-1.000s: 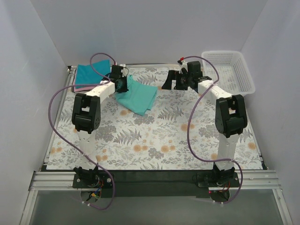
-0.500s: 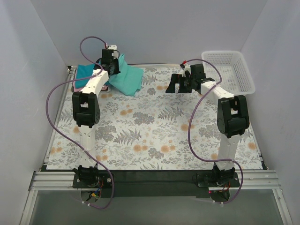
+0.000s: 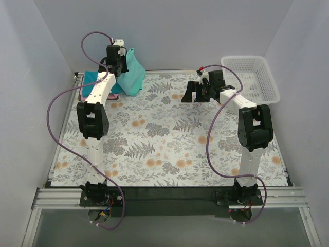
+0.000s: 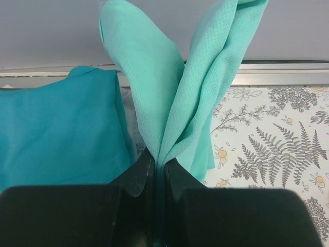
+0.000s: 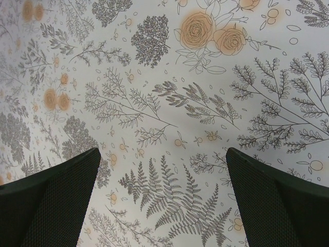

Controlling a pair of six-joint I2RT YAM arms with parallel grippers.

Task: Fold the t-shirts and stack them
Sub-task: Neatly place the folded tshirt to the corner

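Gripper of left arm [image 4: 159, 165] clamps the sea-green t-shirt [image 4: 149, 87]; right gripper [image 5: 162, 154] stands apart.

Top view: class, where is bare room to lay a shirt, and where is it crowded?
Bare: the floral cloth from its middle to the near edge. Crowded: the far-left corner, with the darker teal shirt and the sea-green shirt held by the left gripper.

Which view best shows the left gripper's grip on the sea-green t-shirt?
Left wrist: the left gripper is seen close up, clamped on the sea-green t-shirt. Top external shows only the shirt hanging from it; right wrist shows neither.
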